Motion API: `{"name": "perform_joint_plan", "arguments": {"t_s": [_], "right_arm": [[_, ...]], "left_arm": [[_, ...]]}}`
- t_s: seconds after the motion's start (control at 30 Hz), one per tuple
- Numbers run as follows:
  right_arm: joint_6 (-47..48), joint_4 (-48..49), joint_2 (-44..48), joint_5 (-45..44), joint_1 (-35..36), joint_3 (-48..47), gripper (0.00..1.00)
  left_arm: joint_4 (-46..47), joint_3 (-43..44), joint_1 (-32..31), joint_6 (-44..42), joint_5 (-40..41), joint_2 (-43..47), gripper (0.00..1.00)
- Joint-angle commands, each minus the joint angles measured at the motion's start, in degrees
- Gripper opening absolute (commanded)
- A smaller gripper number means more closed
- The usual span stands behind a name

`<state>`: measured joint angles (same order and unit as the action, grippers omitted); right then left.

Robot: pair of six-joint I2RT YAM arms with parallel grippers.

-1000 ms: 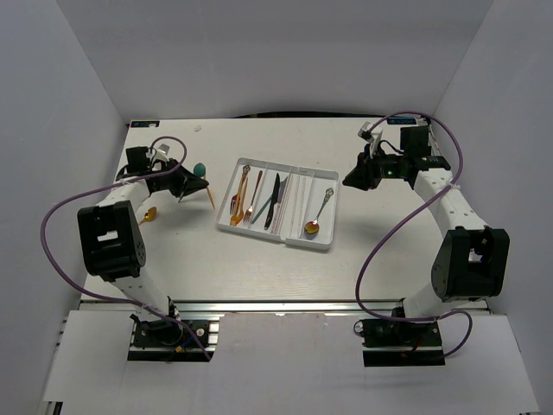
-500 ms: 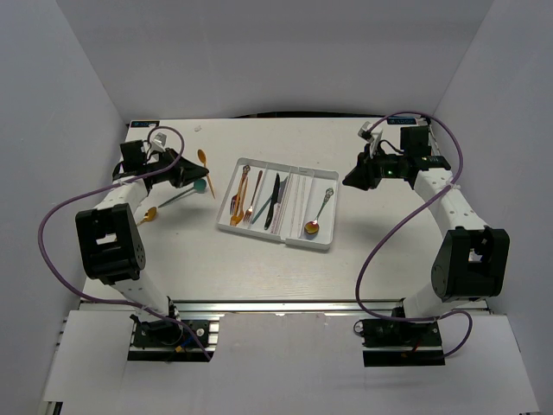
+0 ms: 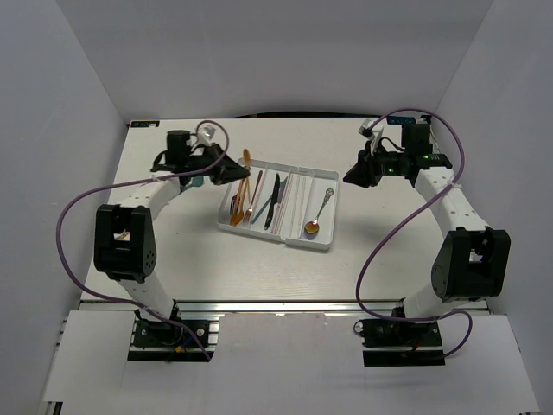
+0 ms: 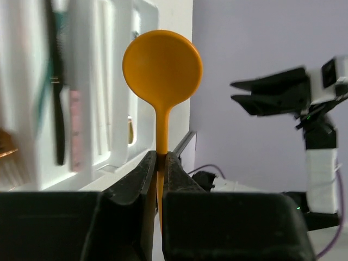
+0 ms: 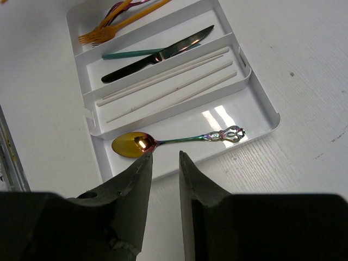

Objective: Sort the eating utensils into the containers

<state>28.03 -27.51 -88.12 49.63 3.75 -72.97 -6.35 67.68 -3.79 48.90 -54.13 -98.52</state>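
My left gripper (image 3: 232, 167) is shut on the handle of an orange-gold spoon (image 4: 162, 76), bowl pointing away; it hovers by the left end of the white tray (image 3: 289, 239). The spoon also shows in the top view (image 3: 246, 159). The tray holds orange-gold forks (image 3: 239, 201), a black knife (image 3: 274, 199) and a teal knife (image 3: 267, 205), pale chopsticks (image 3: 299, 197) and an iridescent spoon (image 3: 320, 213). A teal spoon's bowl (image 3: 195, 181) peeks out behind the left arm. My right gripper (image 3: 352, 178) is open and empty, just right of the tray; its view shows the iridescent spoon (image 5: 174, 141).
The tray sits mid-table. Purple cables loop from both arms over the table's sides. White walls enclose the table on three sides. The right arm (image 4: 304, 103) shows across the table in the left wrist view.
My left gripper has lifted the orange-gold spoon off the table at the left and carried it right to the tray's left end. The right arm has stayed put.
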Motion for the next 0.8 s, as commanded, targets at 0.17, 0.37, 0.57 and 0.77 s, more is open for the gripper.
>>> {"name": "perform_joint_plan", "arguments": {"t_s": [0.17, 0.37, 0.57, 0.77], "right_arm": [[1.41, -0.71, 2.86, -0.41, -0.23, -1.12, 0.33], [1.67, -0.71, 3.48, -0.76, -0.23, -0.51, 0.33], [1.76, -0.88, 3.65, -0.85, -0.23, -0.16, 0.33], [1.85, -0.97, 3.48, -0.76, -0.23, -0.07, 0.33]], "left_arm": [[2.22, 7.28, -18.15, 0.31, 7.01, -6.23, 0.04], [1.34, 14.75, -26.25, 0.67, 9.92, -15.20, 0.04], [-5.68, 23.81, -31.62, -2.49, 14.05, -22.50, 0.06], [-11.92, 27.59, -33.03, -4.78, 19.76, -25.05, 0.25]]}}
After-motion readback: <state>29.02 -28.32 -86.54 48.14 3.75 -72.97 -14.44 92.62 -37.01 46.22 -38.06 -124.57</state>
